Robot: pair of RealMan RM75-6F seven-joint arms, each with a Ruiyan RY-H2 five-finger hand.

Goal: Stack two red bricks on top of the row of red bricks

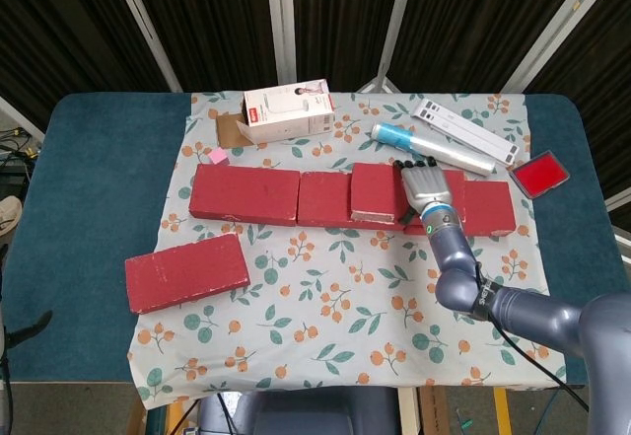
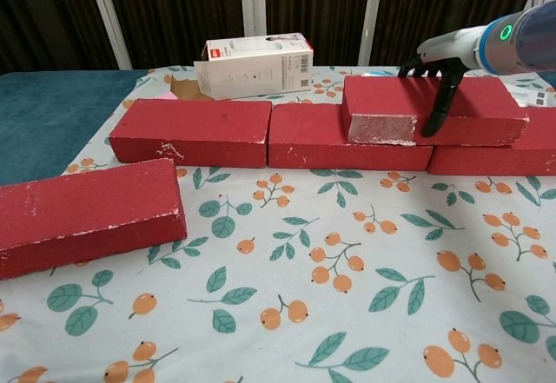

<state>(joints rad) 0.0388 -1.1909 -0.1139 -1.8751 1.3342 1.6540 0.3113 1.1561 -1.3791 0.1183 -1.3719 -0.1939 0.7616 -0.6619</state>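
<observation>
loose brick (image 1: 186, 272): lies alone on the floral cloth (image 1: 335, 297), front left, well apart from the row
box (image 1: 288, 112): white, behind the row; red label, writing too small to read
row (image 1: 245, 194): red bricks end to end across the tabletop
stacked brick (image 2: 387, 107): on top of the row (right part)
right hand (image 1: 426, 188): over the stacked brick, thumb down its front face, fingers over its back edge; grip or mere touch, cannot tell
left hand: partly in sight at the left edge

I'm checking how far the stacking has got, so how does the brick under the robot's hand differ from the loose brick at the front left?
The stacked brick sits on top of the row, bridging two bricks; the loose brick lies alone on the cloth. The right hand grips the stacked brick; nothing touches the loose brick. The stacked brick runs with the row; the loose brick is angled. Both are red and look alike.
</observation>
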